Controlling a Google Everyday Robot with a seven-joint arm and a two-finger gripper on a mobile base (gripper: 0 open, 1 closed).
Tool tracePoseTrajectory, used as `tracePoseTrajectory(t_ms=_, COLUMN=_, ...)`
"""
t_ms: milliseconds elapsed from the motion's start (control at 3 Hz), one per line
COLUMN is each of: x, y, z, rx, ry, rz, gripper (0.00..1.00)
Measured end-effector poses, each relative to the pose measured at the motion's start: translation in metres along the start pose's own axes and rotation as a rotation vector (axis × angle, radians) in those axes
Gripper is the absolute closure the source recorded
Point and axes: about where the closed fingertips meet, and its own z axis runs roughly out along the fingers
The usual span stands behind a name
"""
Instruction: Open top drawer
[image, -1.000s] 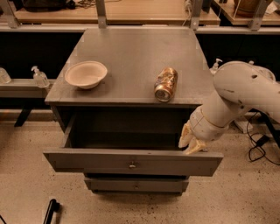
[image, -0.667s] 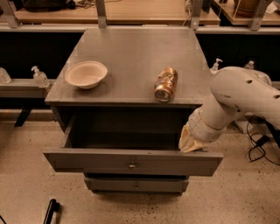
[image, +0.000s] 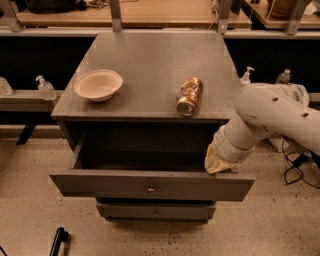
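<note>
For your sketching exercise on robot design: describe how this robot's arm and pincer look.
The arm is a thick, rounded white shell with small dark dots and a ringed wrist. The pincer, at the right front corner of the open top drawer, looks cream-coloured and lumpy.

White rounded arm (image: 270, 107) — small dark dots on shell; cream-covered gripper (image: 218, 164) at right end of top drawer (image: 100, 184).

Arm (image: 270, 107) bent, hand (image: 218, 162) low right.
</note>
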Motion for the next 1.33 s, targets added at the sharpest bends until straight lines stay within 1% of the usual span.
tracePoseTrajectory(t_ms=667, x=0.027, y=-0.003, z=0.026, rx=-0.016, ry=0.024, rz=0.063, gripper=1.0)
tracePoseTrajectory(t_ms=1000, x=0.035, y=-0.002, z=0.038, rx=-0.039, ry=0.016, rz=0.095, gripper=1.0)
tracePoseTrajectory(t_ms=1333, x=0.035, y=-0.002, z=0.038, rx=-0.039, ry=0.016, rz=0.095, gripper=1.0)
